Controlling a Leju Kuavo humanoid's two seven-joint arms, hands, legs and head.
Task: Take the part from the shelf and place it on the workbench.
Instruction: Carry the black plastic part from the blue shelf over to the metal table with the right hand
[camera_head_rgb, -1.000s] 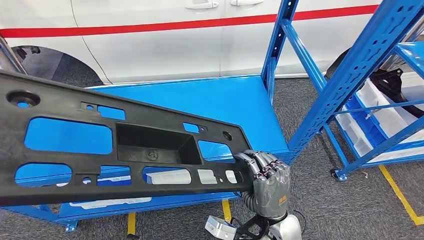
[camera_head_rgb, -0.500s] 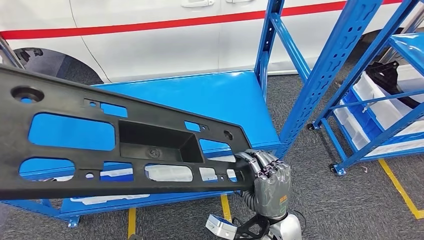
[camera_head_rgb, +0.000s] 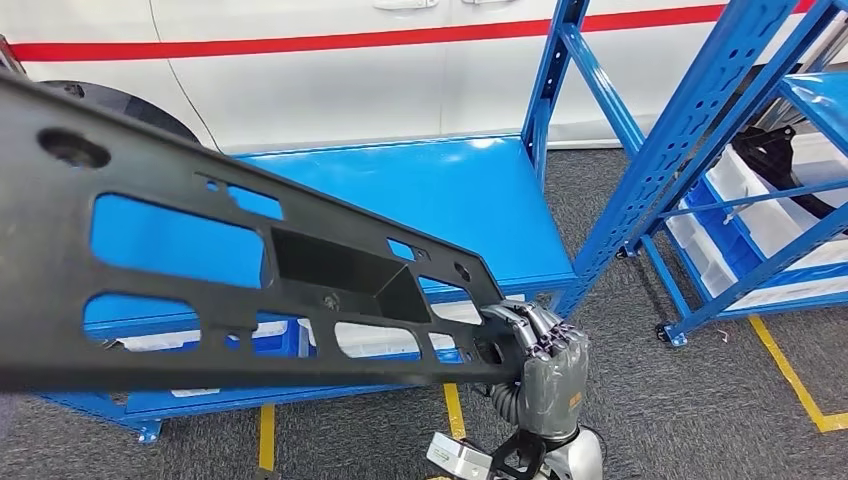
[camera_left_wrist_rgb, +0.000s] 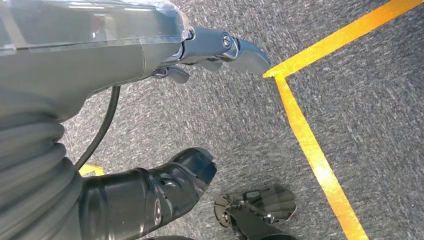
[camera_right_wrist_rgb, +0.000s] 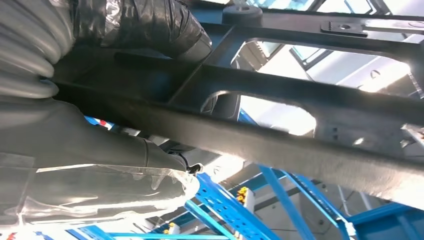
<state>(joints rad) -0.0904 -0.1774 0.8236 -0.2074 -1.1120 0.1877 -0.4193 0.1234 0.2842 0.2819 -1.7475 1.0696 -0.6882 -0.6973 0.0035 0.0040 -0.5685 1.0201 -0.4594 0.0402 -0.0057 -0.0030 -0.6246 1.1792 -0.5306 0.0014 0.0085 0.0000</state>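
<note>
Gripping the long black part (camera_head_rgb: 250, 290) by its narrow end, the right hand (camera_head_rgb: 540, 365) has its fingers wrapped over the part's edge, and the right wrist view shows the thumb and dark fingers clamped on a bar of the part (camera_right_wrist_rgb: 280, 140). The part hangs in the air above the front edge of the blue workbench (camera_head_rgb: 450, 200), touching nothing else, and slopes up and away from the hand to the left, toward the head camera. Doing this step well probably means carrying the part further over the workbench deck before lowering, so that most of its length lands on the blue surface and not past the front edge. Held at one end only, it is likely to sag or swing, so a slow, level descent seems wise, with the grip kept firm until the part rests flat. The blue shelf upright (camera_head_rgb: 690, 130) stands just beside the workbench on the hand's side, so the hand should stay clear of it. The left hand (camera_left_wrist_rgb: 210, 47) hangs over the grey floor (camera_left_wrist_rgb: 350, 60), holding nothing; its fingers are fully spread.
</note>
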